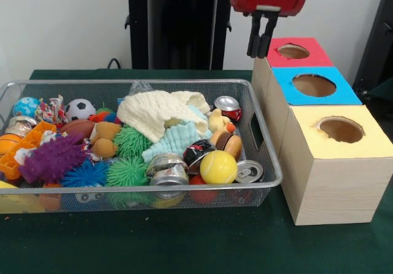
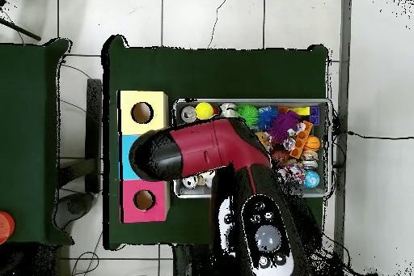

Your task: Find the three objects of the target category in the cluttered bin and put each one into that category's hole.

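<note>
The bin (image 1: 141,188) is a silver wire-mesh basket full of toys, balls and cans; it also shows in the overhead view (image 2: 323,103). One crinkled piece of clear film (image 1: 140,88) peeks out at the bin's back, behind the cream cloth (image 1: 156,110). I cannot make out any other film. The blue-topped box's round hole (image 1: 314,85) is bare. My gripper (image 1: 260,45) hangs high beside the boxes, its dark fingers close together with nothing visible between them. In the overhead view the arm's red head (image 2: 174,153) covers the blue box (image 2: 128,145) and its hole.
The red-topped box (image 1: 304,58) stands behind the blue one and the yellow-topped box (image 1: 368,140) in front. Silver drink cans (image 1: 249,172), a yellow ball (image 1: 218,166), spiky green balls (image 1: 127,172) and a purple toy (image 1: 52,158) fill the bin.
</note>
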Robot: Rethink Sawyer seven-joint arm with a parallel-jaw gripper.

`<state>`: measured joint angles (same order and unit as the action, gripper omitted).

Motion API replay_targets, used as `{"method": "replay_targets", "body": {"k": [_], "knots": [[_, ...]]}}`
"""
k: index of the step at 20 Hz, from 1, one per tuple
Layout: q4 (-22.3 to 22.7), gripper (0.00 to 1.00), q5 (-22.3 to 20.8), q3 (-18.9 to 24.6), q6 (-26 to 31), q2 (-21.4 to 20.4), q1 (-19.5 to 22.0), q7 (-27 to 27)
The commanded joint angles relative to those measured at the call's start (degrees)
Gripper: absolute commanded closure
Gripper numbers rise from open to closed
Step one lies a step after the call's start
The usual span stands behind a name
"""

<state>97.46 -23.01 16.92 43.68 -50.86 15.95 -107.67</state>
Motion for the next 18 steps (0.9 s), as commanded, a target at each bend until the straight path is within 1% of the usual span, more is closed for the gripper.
{"method": "replay_targets", "body": {"k": [1, 3, 5, 6, 7, 9, 11, 14, 18], "knots": [[5.7, 1.00, -7.2, 4.9, 8.7, 2.8, -0.4, 17.5], [6.0, 1.00, -8.2, 5.5, 11.2, 2.8, -0.1, 19.3], [5.5, 1.00, -9.2, 5.9, 12.7, 4.0, 0.1, 19.7], [5.1, 1.00, -10.4, 6.2, 13.2, 5.3, 0.4, 20.9], [4.9, 1.00, -11.2, 6.4, 13.8, 5.7, 0.5, 21.4], [4.8, 1.00, -12.5, 7.1, 14.6, 6.3, 1.3, 22.8], [4.5, 1.00, -14.8, 7.5, 15.4, 6.8, 2.0, 24.6], [3.6, 1.00, -18.2, 7.6, 14.8, 8.3, 2.3, 25.3], [4.7, 1.00, -20.1, 8.1, 15.3, 6.9, 3.4, 27.2]]}}
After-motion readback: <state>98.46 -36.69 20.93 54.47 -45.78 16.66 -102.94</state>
